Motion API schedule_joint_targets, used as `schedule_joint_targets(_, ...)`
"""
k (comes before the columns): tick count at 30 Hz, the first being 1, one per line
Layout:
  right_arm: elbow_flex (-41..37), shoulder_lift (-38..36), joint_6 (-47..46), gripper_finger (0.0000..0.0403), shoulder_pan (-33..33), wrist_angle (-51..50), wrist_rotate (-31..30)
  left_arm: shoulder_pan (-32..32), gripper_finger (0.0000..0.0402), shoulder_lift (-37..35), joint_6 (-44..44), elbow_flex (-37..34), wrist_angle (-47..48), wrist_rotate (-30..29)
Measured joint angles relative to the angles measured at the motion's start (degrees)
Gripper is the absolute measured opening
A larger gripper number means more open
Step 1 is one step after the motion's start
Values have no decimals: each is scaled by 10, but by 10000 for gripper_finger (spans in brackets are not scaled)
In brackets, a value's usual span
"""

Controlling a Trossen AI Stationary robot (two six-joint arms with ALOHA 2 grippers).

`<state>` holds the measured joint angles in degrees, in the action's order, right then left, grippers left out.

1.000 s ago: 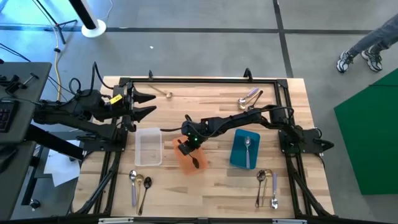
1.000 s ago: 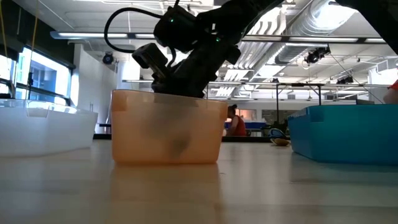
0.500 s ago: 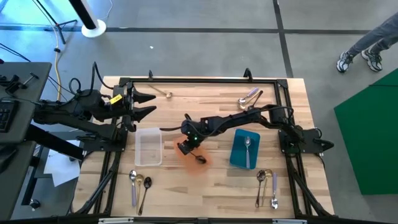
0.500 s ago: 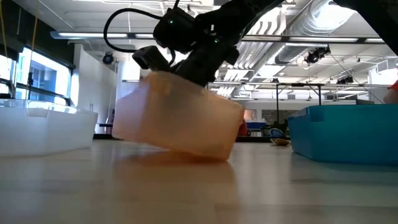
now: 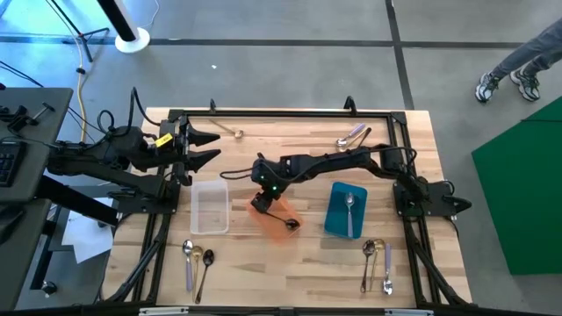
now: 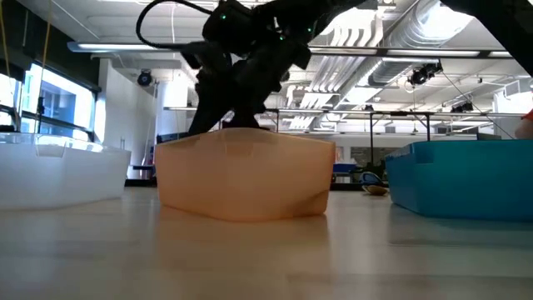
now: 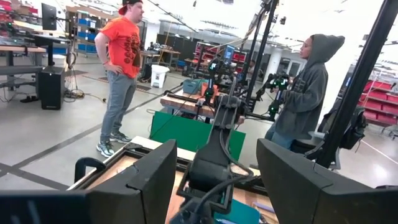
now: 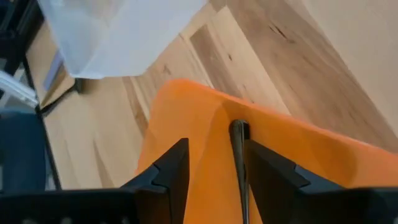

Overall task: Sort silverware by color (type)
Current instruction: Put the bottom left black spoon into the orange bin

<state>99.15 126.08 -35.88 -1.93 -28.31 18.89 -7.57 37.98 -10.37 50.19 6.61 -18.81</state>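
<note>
My right gripper point(image 5: 262, 204) stands open over the far left corner of the orange tray point(image 5: 281, 225), slanting down. A black spoon point(image 5: 289, 225) lies in that tray. Its dark handle point(image 8: 238, 155) runs up between my right fingers in the right wrist view. My left gripper point(image 5: 216, 147) waits open and level above the table's far left, touching nothing. In the blue tray point(image 5: 346, 212) lies a silver spoon point(image 5: 349, 204). My right gripper has its open fingers on either side of the black spoon's handle point(image 8: 239, 140), coming slanting down from the far side. The handle stands close to one finger point(image 8: 267, 168). I cannot tell whether it touches. The spoon's bowl rests on the tray's floor.
A clear tray point(image 5: 210, 208) sits left of the orange one. Loose spoons lie near left point(image 5: 195, 263), near right point(image 5: 378, 263), far left point(image 5: 230, 132) and far right point(image 5: 351, 137). Black rails frame the table. People stand in the room beyond.
My right gripper has opened, risen a little and rolled. The orange tray tipped up on one side, then dropped flat again, turned a little and shifted toward the table's right. The black spoon now lies in it.
</note>
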Motion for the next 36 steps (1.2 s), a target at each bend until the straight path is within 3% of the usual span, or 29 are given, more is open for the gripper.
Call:
schedule_joint_targets(6,79,-1,124,138,-4,-135,-2,0,211,0,0,0,0,0)
schedule_joint_targets(11,127,-27,228,138,-3,-254,-81,0,211,0,0,0,0,0)
schedule_joint_targets(14,96,-82,257,138,-3,-268,-124,0,211,0,0,0,0,0)
schedule_joint_targets(17,10,-164,256,138,-3,-246,-150,0,211,0,0,0,0,0)
schedule_joint_targets(23,-252,-386,138,138,4,-75,-169,0,211,0,10,0,0,0)
schedule_joint_targets(28,-430,-546,61,138,30,174,-195,0,211,0,12,0,0,0)
schedule_joint_targets(32,-507,-609,79,138,44,361,-206,0,211,0,31,0,1,0)
schedule_joint_targets(36,-520,-623,149,138,51,432,-221,0,211,7,36,0,0,0)
